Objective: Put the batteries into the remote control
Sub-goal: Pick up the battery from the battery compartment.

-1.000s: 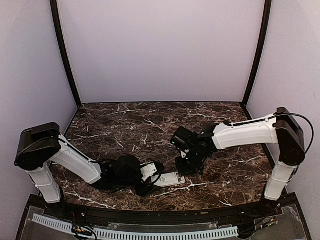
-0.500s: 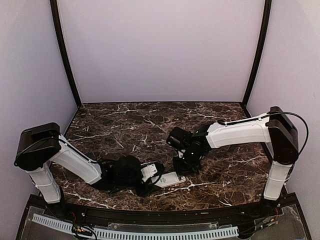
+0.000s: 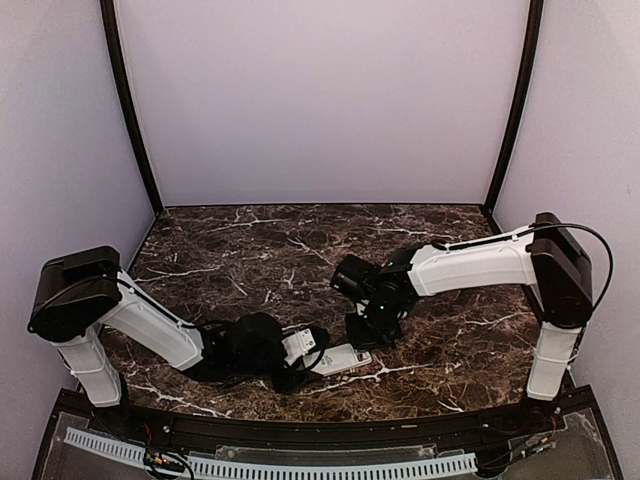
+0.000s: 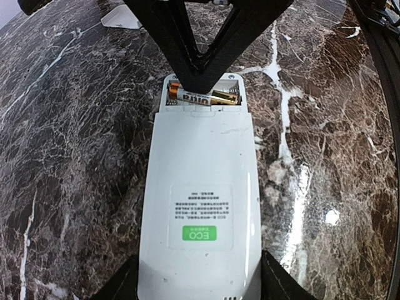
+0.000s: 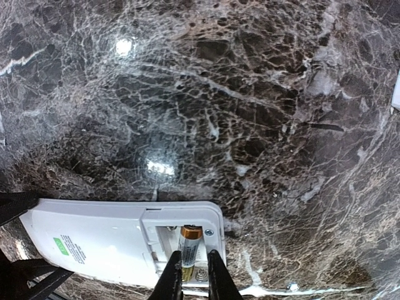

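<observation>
The white remote control [image 4: 200,206] lies back-up on the marble, its battery compartment uncovered at the far end. My left gripper [image 4: 200,284] is shut on its near end, one finger against each long side. A battery [image 4: 201,98] with an orange end lies across the compartment. In the right wrist view this battery [image 5: 189,244] runs between the fingers of my right gripper [image 5: 192,278], which are closing on it from above. The slot beside it is empty. From above, the remote control [image 3: 342,358] sits between the left gripper [image 3: 313,357] and the right gripper [image 3: 365,335].
A small flat white piece [image 4: 122,17] lies on the marble table [image 3: 280,250] just beyond the remote. Pale walls and two dark posts close in the back and sides. A raised black rail runs along the near edge.
The right arm has shifted slightly left over the remote's open end and its jaws have narrowed around the battery. The left arm and the remote stay where they were.
</observation>
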Robot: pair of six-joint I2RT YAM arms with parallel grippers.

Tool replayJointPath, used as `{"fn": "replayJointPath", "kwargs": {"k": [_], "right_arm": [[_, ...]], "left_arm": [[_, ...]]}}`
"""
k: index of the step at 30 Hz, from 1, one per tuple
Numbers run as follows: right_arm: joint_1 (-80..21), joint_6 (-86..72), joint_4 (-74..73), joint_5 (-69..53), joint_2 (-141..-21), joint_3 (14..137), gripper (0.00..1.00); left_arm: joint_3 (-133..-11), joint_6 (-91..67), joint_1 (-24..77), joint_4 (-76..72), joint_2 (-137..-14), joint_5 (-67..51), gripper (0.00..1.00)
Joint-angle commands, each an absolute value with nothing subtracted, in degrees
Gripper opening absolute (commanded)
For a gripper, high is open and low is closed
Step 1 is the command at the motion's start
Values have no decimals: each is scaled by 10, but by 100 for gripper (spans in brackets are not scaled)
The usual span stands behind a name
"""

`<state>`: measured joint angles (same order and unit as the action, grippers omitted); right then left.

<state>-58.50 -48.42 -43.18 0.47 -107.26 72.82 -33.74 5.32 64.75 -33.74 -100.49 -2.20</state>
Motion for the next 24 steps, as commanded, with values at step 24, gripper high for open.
{"fn": "replayJointPath", "kwargs": {"k": [24], "right_arm": [[-586,-497,-470,52,-1148,746,12]], "left_arm": [[-336,62,659,-275,-1012,-21,7]]}}
